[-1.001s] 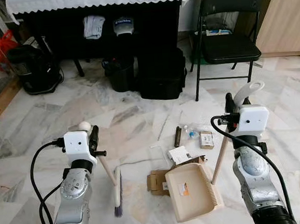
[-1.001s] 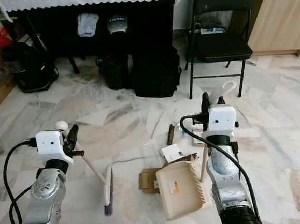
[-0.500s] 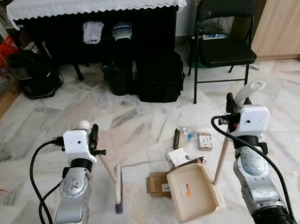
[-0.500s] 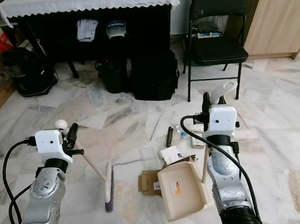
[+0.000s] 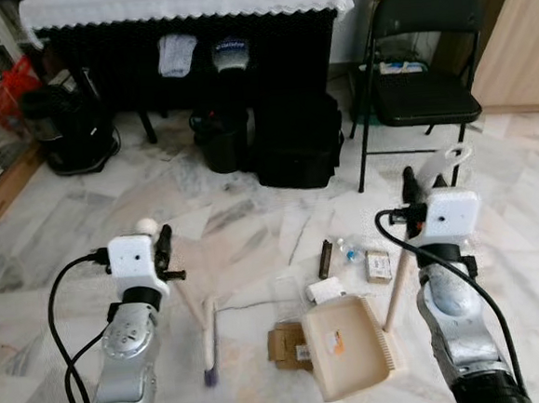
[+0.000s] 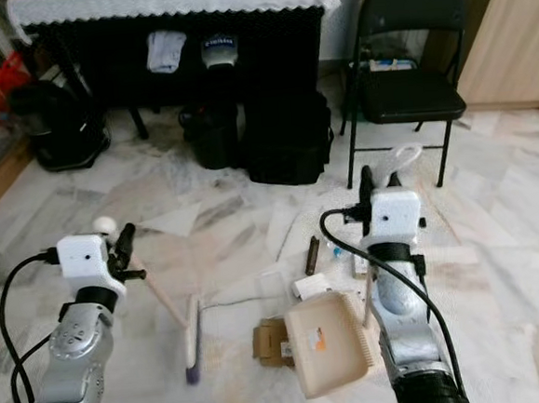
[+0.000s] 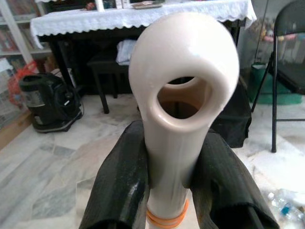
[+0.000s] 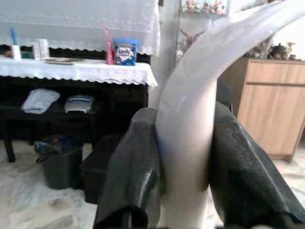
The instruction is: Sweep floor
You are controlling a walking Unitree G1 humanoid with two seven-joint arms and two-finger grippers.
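Beige broom [image 5: 208, 332] | left fingers [image 7: 119, 176] clamp handle | bristles on floor [image 5: 112, 214]

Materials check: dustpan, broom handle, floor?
Dustpan: looks like beige moulded plastic, matte, with a comb-toothed edge; its pole could be wood or plastic.
Broom handle: likely glossy cream plastic, given the highlights and a moulded hanging loop; the left gripper is clamped on it.
Floor: polished marble or marble-look tile, with grey veining, grout lines and a soft sheen.

A cream broom [image 5: 208, 332] stands tilted, bristles on the marble floor [image 5: 243, 218], beside a cream dustpan [image 5: 348, 345].
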